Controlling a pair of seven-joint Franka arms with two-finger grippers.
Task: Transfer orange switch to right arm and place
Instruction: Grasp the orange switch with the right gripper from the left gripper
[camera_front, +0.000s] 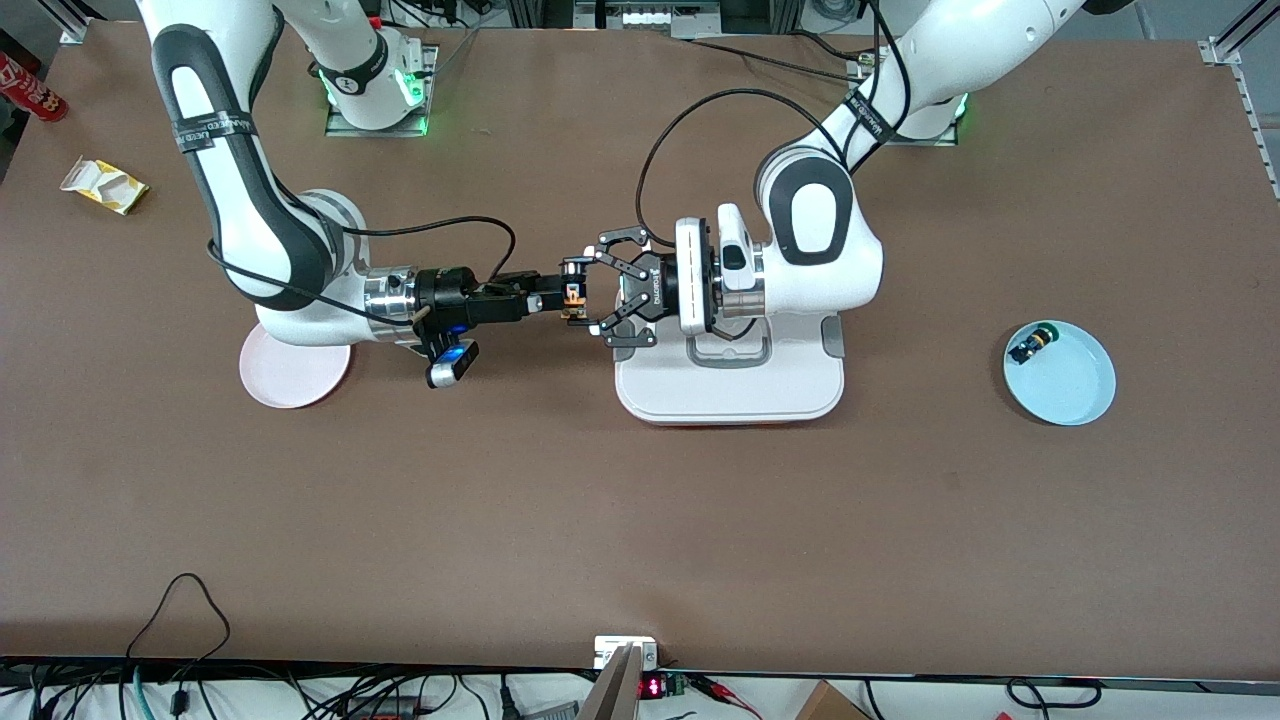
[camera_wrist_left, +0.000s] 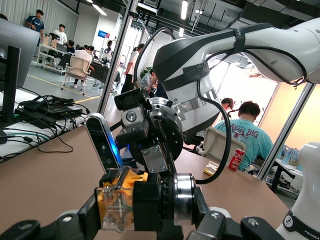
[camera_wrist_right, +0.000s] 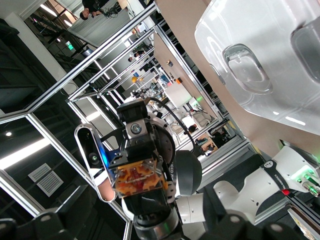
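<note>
Orange switch (camera_front: 572, 297) pinched by slim left claw.

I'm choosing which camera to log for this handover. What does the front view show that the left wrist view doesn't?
Front view only: the pink plate, the white tray, and the blue plate holding a green-capped button. Left wrist view only: people in the room. Both: the orange switch clamped in the left gripper, between the spread jaws of the right gripper.
</note>
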